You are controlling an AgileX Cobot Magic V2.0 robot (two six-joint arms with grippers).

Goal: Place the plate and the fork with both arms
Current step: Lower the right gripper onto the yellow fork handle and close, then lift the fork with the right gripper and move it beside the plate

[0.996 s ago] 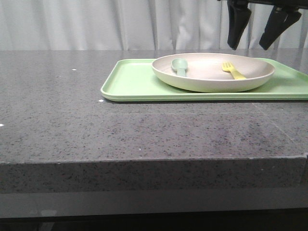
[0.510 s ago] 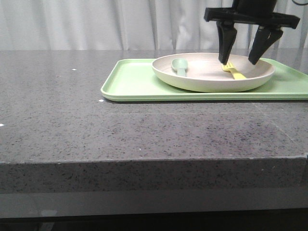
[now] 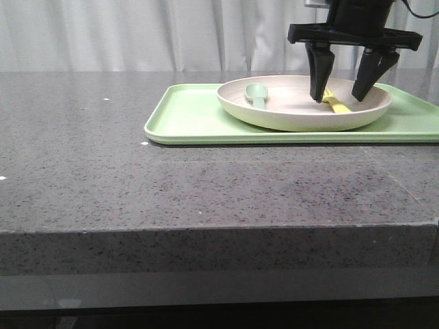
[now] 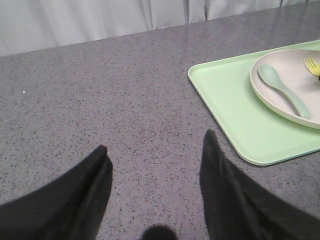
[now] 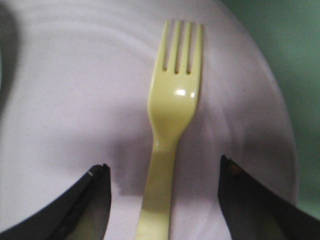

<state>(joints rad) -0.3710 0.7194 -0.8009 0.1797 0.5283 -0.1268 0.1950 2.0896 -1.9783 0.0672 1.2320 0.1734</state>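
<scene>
A flat rectangular light-green tray [image 3: 199,116] with rounded corners lies on the speckled dark grey stone table [image 3: 171,178], before a pale pleated curtain [image 3: 137,34]. On the tray sits the large round cream-beige plate [image 3: 288,113], shallow, matte, with a raised rim. Inside it, toward the robot's left, rests a pale teal-green plastic spoon [image 3: 256,94]. The small yellow plastic fork [image 5: 172,117], glossy with four short tines, lies in the plate's right half. The black right gripper [image 3: 341,96] stands over it, jaws spread wide, one finger on each side of the handle, gripping nothing. The black left gripper [image 4: 155,155] hovers over bare table beside the tray, jaws apart and empty.
</scene>
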